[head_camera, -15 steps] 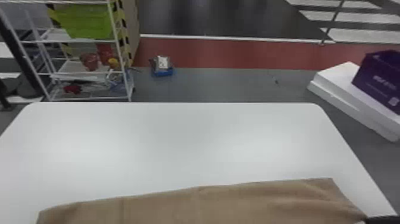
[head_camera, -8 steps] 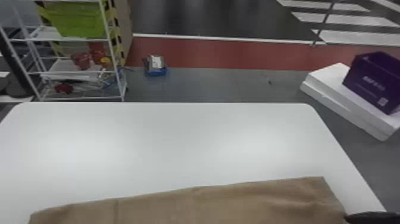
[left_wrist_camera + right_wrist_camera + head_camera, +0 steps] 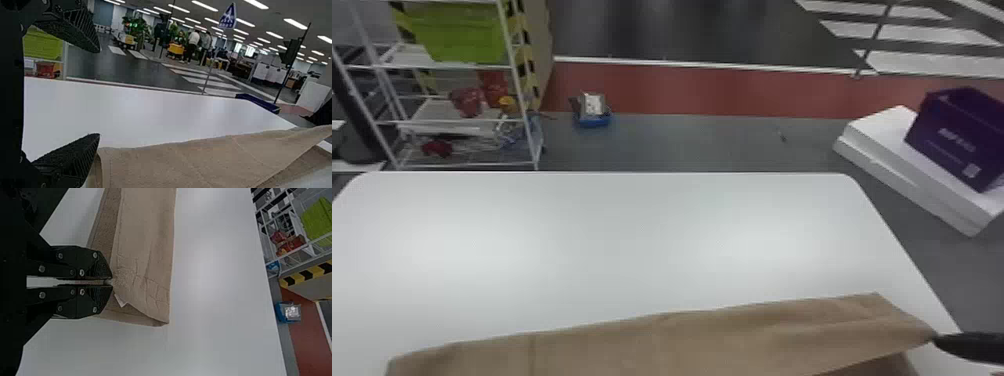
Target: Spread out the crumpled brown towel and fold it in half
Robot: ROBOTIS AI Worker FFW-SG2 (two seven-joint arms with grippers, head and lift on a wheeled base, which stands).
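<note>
One white rack holding one green bin stands beyond your counter at the left. Your left claw has its two fingers wide apart, near one end of the single brown towel, which stretches across the counter's near part. Your right claw has two fingers together, clamped on the brown towel's right end. Farther right, one purple box sits on one white stack.

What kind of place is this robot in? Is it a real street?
Probably not a street. It looks like a big indoor workspace, maybe a robot lab: rows of ceiling lights, plus crosswalk stripes and a blue sign like a pretend road.
</note>
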